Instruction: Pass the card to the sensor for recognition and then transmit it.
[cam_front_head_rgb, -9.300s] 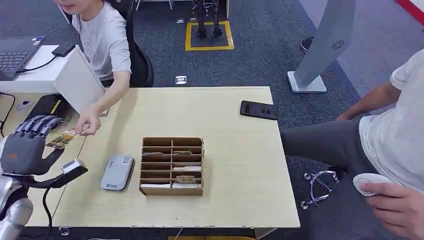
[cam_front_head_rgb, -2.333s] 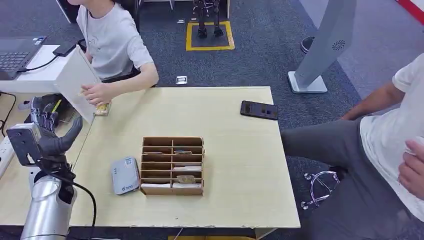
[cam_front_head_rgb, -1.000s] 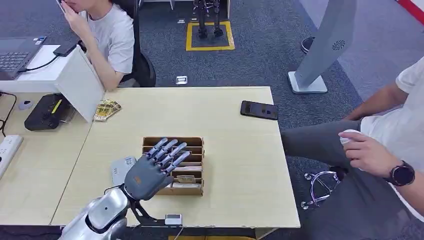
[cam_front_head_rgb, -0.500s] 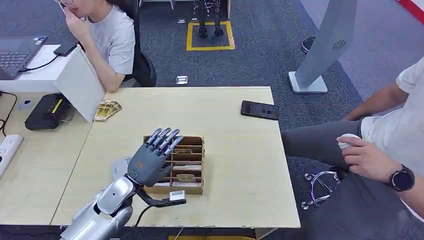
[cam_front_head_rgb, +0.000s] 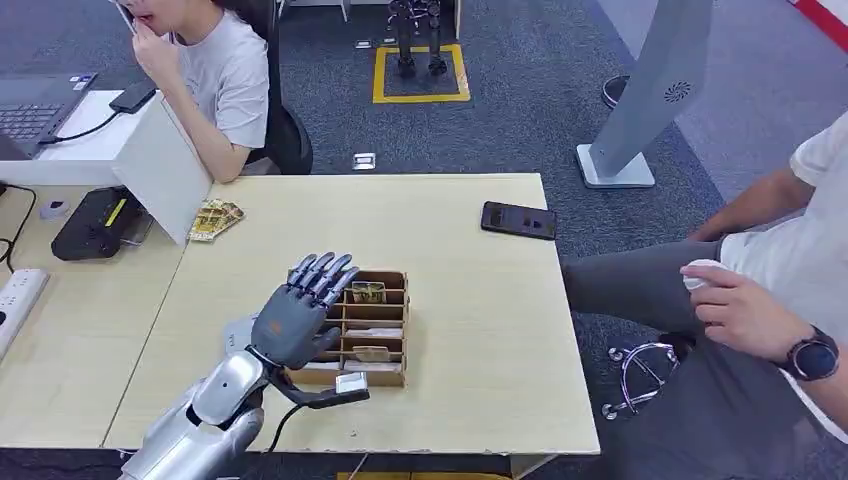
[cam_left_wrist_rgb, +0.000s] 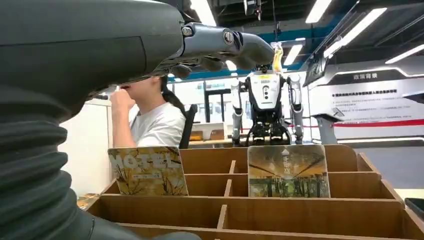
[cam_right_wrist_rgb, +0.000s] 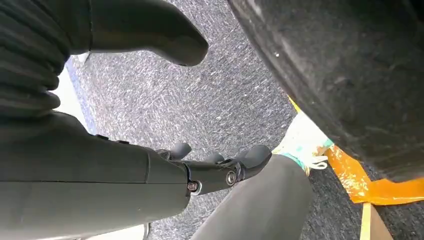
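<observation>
Fingers (cam_front_head_rgb: 322, 270) of the left hand (cam_front_head_rgb: 296, 318) spread flat, holding nothing, over the wooden slot rack (cam_front_head_rgb: 387, 375), where a card (cam_front_head_rgb: 367, 292) stands just past the fingertips, seemingly slotted upright for sorting; right hand (cam_right_wrist_rgb: 220, 167) hangs unclenched by the floor.

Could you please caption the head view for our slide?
Robot's left hand hovers open-fingered over the brown wooden compartment organiser on the pale table.
</observation>
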